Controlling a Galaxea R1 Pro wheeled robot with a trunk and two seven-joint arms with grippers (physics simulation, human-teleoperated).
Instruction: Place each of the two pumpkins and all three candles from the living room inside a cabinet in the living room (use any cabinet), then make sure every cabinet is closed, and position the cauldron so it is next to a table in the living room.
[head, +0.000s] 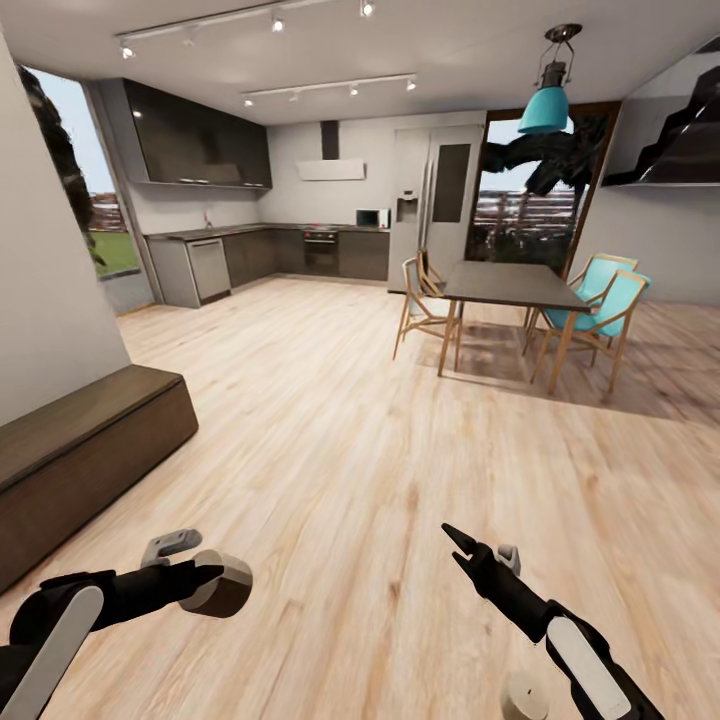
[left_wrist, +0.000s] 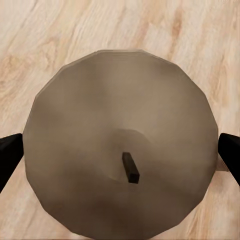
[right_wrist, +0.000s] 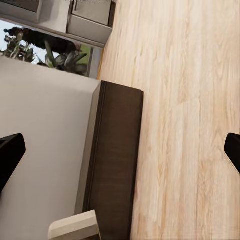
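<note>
— What does the room look like?
— Pale wooden floor runs back to a dark kitchen. A dining table with turquoise chairs stands at the right, under a teal lamp.
— And the cabinet?
— The long dark-brown cabinet sits against the left wall, front closed, its top surface bare.
— The left gripper?
— The left gripper grips a beige candle, fingers pressed to both its sides, dark wick facing the wrist camera, above the floor.
— The right one?
— The right gripper is spread wide, holding nothing.
</note>
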